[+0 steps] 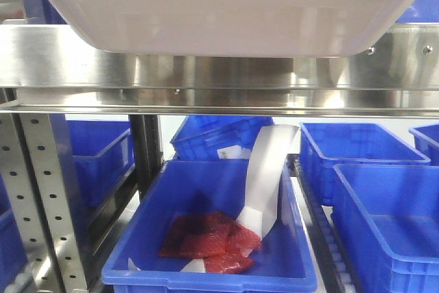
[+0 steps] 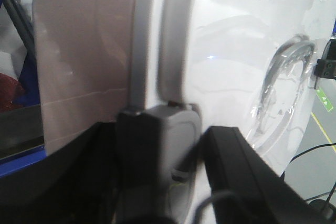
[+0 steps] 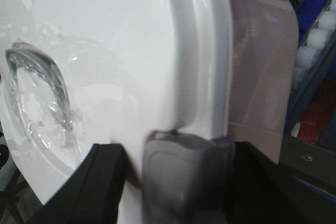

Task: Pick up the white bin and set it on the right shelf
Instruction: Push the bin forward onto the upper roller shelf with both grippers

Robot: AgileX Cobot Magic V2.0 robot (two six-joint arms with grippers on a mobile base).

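The white bin (image 1: 226, 12) fills the top of the front view, its pinkish underside hanging in front of the upper part of the right shelf's steel front rail (image 1: 206, 73). Whether it rests on the shelf, I cannot tell. Neither gripper shows in that view. In the left wrist view my left gripper (image 2: 178, 135) is shut on the white bin (image 2: 231, 51), its fingers either side of the rim. In the right wrist view my right gripper (image 3: 184, 156) clamps the white bin (image 3: 115, 40) the same way, at the rim on the opposite end.
Below the rail stand several open blue bins; the nearest one (image 1: 158, 224) holds red packets (image 1: 209, 241) and a white curved piece (image 1: 264, 180). A perforated grey upright (image 1: 41, 197) rises at the left. White rollers (image 3: 310, 51) line a rack beside the bin.
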